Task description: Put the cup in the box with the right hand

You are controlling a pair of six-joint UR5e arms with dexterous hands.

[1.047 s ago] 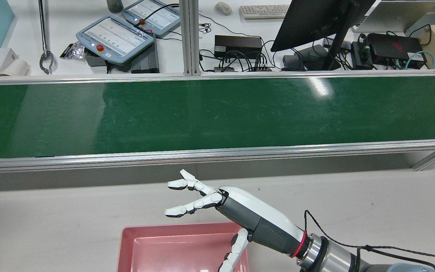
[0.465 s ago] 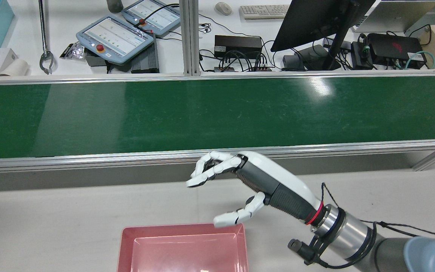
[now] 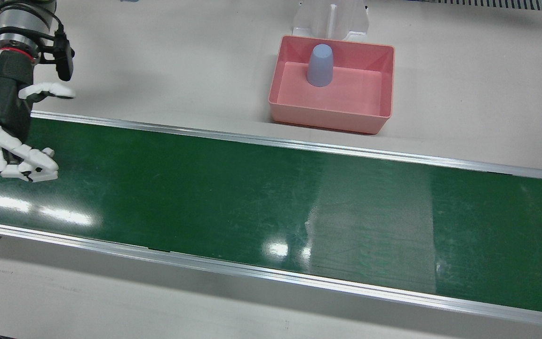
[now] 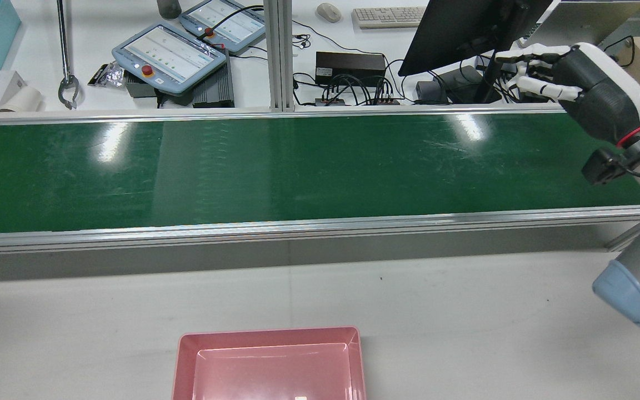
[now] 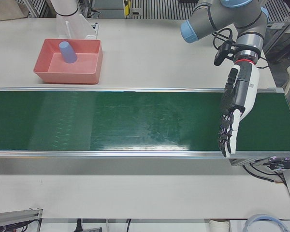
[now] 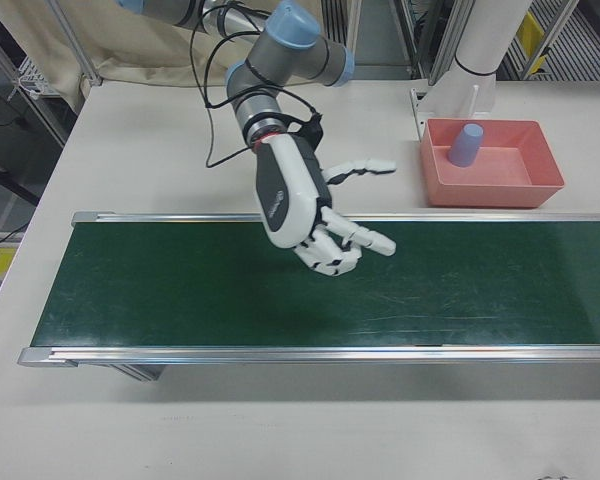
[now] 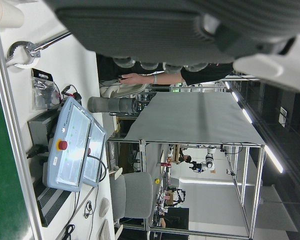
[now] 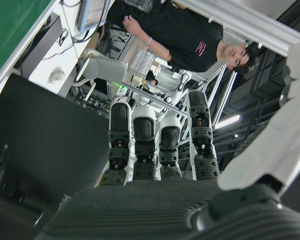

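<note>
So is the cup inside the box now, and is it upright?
Inside. The cup stands upside down on the pink box's floor, wide end down.

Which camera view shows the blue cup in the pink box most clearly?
The front view: the cup stands upside down, large and unobstructed, in the box. The left-front and right-front views show it smaller. The rear view shows the box only partly, without the cup.

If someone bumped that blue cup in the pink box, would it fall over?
Probably not easily: the blue cup stands upside down on its wider rim, so it looks stable. It appears to be light plastic, so a push might slide it across the pink box floor instead.
</note>
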